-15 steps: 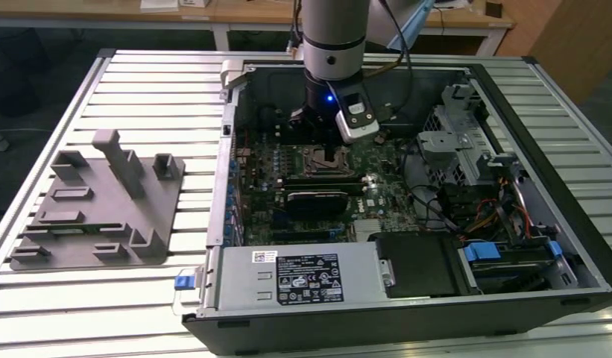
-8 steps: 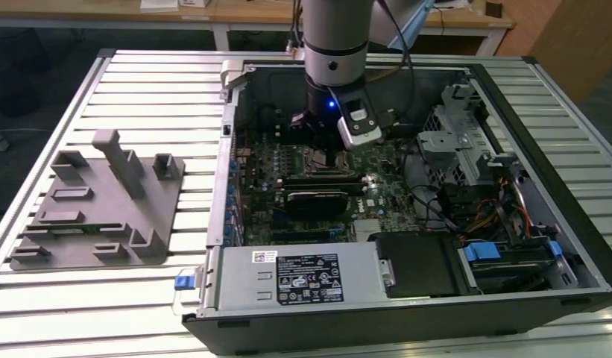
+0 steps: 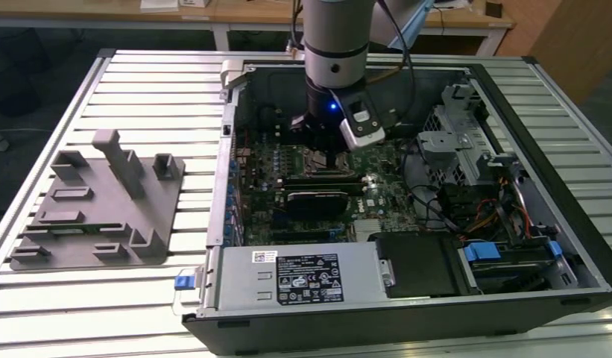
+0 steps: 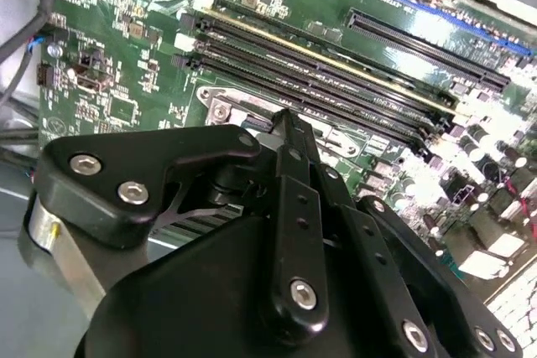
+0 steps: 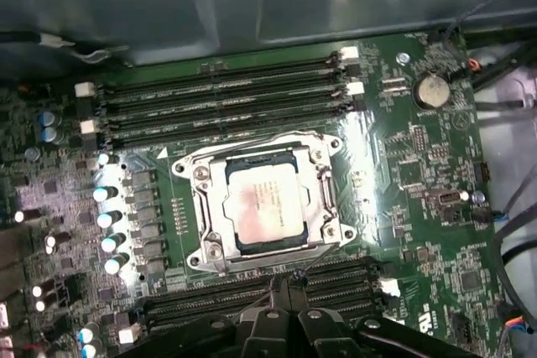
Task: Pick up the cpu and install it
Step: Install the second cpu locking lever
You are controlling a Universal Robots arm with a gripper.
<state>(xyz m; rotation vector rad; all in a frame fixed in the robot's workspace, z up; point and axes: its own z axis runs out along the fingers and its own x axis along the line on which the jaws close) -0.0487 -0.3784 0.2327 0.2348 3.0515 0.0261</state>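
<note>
Silver cpu [image 5: 263, 205] seated in metal-framed socket [image 5: 201, 175] on green motherboard [image 5: 419, 165].
Flanked by black memory slots [image 5: 218, 98]; gripper [image 5: 285, 291] just beside, apparently pinched narrow, holding nothing.

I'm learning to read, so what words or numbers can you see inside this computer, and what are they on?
Nothing is clear enough to quote.
Black label on the power supply: print too small to read.
White sticker beside it: too small.
cpu top, in its socket: faint marks, too blurred.
Motherboard: tiny white print, unreadable.
</note>
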